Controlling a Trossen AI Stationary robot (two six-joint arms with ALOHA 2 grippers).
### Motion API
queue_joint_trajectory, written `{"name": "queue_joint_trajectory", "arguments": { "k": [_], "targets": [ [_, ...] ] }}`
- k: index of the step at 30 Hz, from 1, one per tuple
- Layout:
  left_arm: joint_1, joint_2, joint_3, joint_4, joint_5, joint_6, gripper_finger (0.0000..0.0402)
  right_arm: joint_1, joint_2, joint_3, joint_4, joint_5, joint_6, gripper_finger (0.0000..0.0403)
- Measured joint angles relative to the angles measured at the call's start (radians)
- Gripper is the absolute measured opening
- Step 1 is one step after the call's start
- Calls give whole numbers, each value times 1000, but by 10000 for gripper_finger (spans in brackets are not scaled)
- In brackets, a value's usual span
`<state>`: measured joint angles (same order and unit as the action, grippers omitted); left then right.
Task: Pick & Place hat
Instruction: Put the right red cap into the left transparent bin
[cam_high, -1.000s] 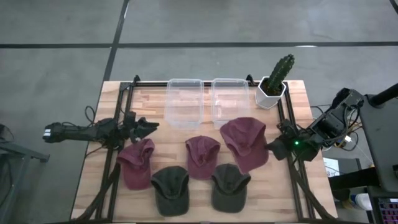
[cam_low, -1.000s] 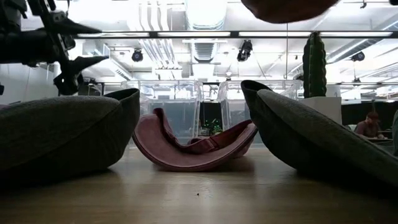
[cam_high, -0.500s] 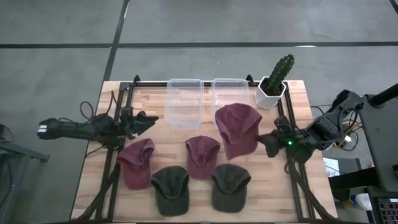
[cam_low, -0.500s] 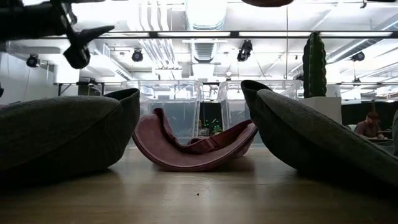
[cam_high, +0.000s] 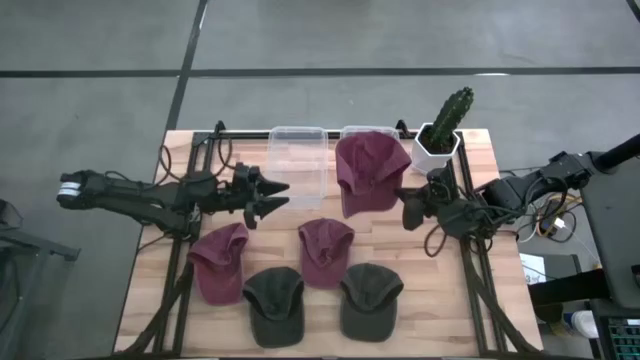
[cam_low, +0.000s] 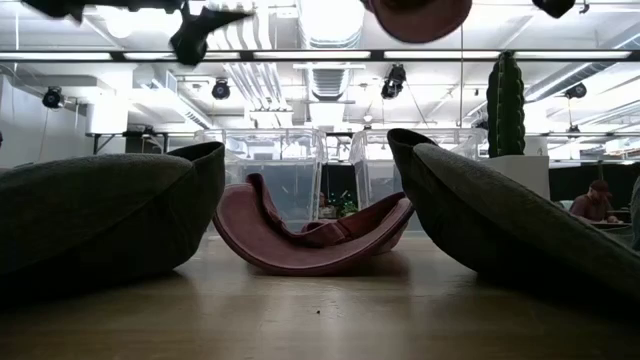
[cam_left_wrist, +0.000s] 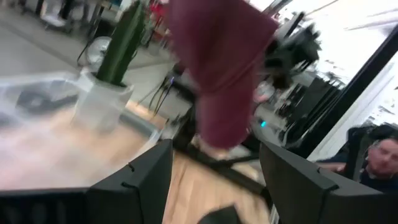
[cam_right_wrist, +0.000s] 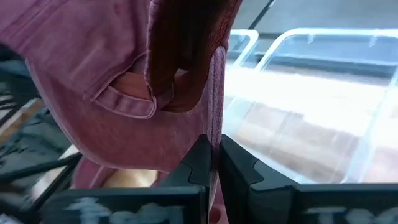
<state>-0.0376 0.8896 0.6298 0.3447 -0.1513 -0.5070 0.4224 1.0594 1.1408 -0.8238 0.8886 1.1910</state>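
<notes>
Lifted toward the frame's top, the maroon hat (cam_high: 366, 172), pinched by the right gripper (cam_high: 408, 208), now hangs over the right bin (cam_high: 352, 135), near release; left gripper (cam_high: 272, 195) gapes partway, empty.

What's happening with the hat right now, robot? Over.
Right gripper shut on maroon hat, held above right clear bin. Left gripper open beside left bin. Nothing blocking.
</notes>
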Motion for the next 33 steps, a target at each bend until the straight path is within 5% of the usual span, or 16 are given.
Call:
{"name": "queue_joint_trajectory", "arguments": {
  "k": [9,33],
  "targets": [
    [0,177,185,-59,-7,64,234,-73,15,0,2,56,-52,13],
    [1,494,417,-64,-163,113,234,-101,56,0,17,167,-76,13]
  ]
}}
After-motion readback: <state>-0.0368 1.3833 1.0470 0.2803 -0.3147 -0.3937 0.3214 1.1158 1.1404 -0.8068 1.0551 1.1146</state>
